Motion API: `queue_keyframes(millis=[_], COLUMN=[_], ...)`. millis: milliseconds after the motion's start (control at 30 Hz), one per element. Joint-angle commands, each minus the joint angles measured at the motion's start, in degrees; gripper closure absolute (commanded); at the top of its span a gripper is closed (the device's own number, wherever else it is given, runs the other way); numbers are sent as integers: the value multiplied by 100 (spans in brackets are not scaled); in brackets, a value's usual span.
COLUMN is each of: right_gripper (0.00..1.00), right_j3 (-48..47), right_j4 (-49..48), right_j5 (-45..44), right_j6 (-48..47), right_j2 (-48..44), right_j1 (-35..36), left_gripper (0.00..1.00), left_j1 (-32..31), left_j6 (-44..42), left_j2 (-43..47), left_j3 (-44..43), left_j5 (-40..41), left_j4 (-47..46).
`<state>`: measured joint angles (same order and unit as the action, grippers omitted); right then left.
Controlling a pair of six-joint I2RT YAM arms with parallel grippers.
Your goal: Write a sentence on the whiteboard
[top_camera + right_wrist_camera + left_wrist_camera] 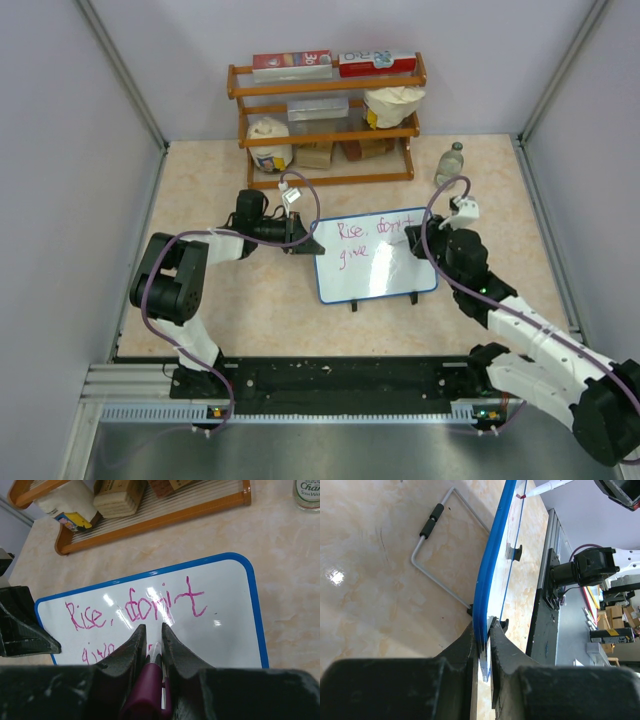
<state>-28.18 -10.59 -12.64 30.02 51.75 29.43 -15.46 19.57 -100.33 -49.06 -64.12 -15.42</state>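
Top external shows the whiteboard (pixel 375 262) out on the counter (pixel 250 310), in front of the wooden rack (pixel 325 95), with an arm at each end of it. Left jaws are clamped shut on the board's left edge, and on the left wrist view you see it plainly: the blue frame (pixel 492 555) runs straight into the pinch, black fingers (pixel 465 645) on either side of it. A wire stand (pixel 427 565) reaches out from the back of the board. Over on the right, the jaws are closed around a purple-bodied marker (pixel 149 682), hanging over the board's middle. Its pale tip (pixel 547 487) is right at the board face, though I can't tell if it touches. The sentence (pixel 135 607) reads "Rise, don't" in pink along the top. Beneath it a second line starts "give", and the rest is hidden behind the right jaws. A clear bottle (pixel 451 162) stands near the rack, well apart from the board.
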Motion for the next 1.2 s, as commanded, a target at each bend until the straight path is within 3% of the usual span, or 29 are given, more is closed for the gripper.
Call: queue_keyframes(millis=[0, 1167], right_gripper=[100, 100], right_j3=[6, 147], right_j4=[57, -365], right_j5=[-177, 315], right_j6=[-128, 267], right_j2=[-156, -15], right_j1=[-69, -78], left_gripper=[100, 100], left_j1=[-62, -62], left_j6=[-419, -446], left_j2=[-39, -4], left_j3=[204, 212], left_j5=[593, 611], left_j4=[171, 188])
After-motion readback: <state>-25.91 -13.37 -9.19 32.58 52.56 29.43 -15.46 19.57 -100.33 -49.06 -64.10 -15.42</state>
